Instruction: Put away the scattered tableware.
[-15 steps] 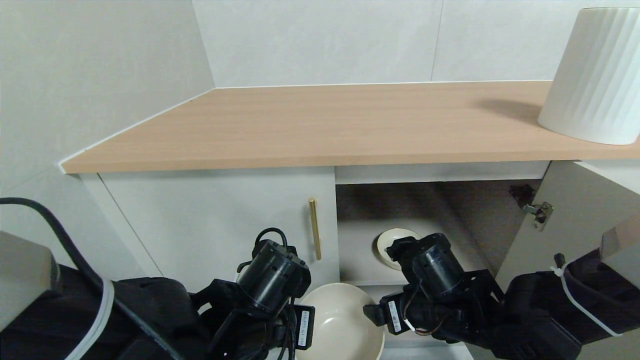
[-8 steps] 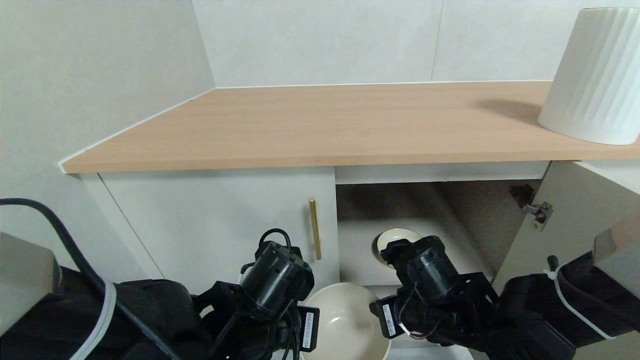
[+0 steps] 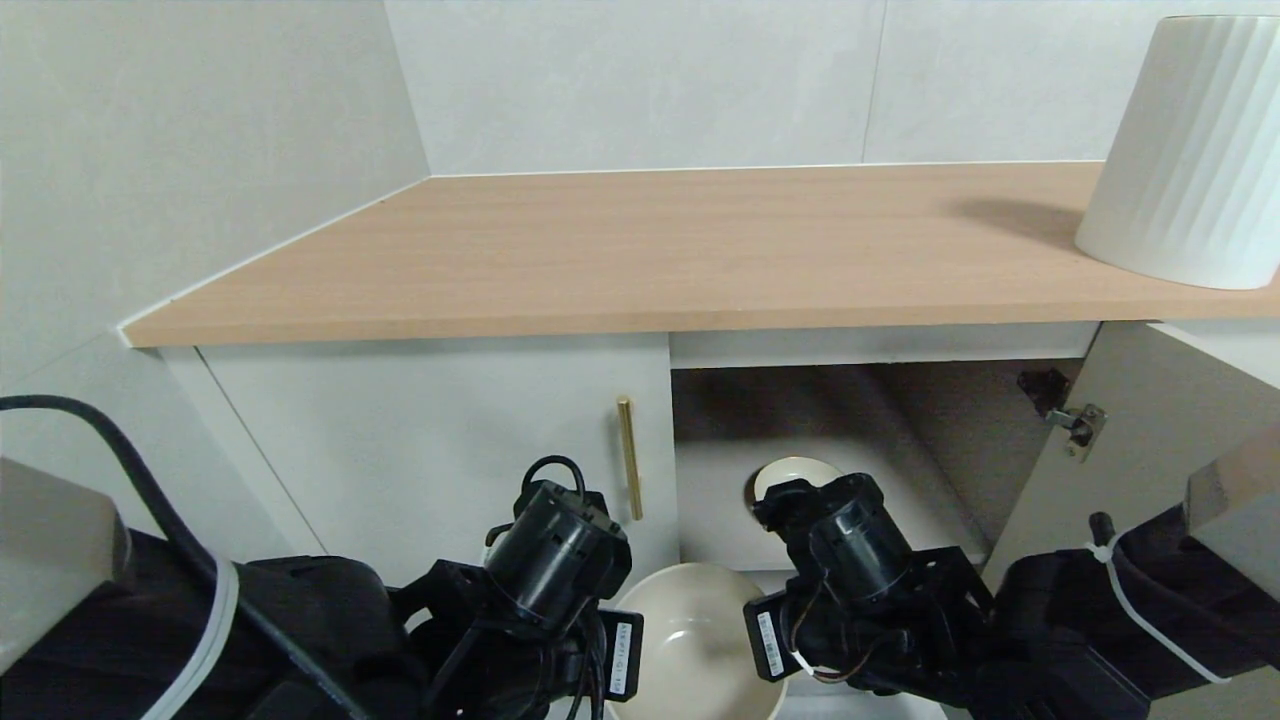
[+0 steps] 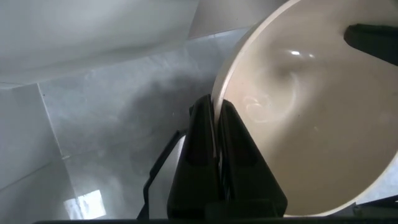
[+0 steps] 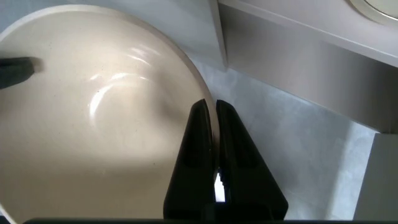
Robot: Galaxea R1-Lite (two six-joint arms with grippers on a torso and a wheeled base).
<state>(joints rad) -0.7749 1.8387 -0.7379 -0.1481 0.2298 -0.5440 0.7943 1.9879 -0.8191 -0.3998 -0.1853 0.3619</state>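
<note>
Bowl (image 3: 690,640), cream, mouth up, low before the open cabinet (image 3: 900,410): rim clamped on two opposite sides, one edge between the narrowed fingers of the left gripper (image 4: 216,109), the other between those of the right gripper (image 5: 214,112). Both arms low, side by side, wrists angled in toward the bowl. Counter (image 3: 650,250) above. Ribbed white shade (image 3: 1190,150) at its right end. Left door (image 3: 430,440) shut, brass handle (image 3: 628,457). Dish (image 3: 790,472) on the shelf, partly hidden behind the right wrist.
</note>
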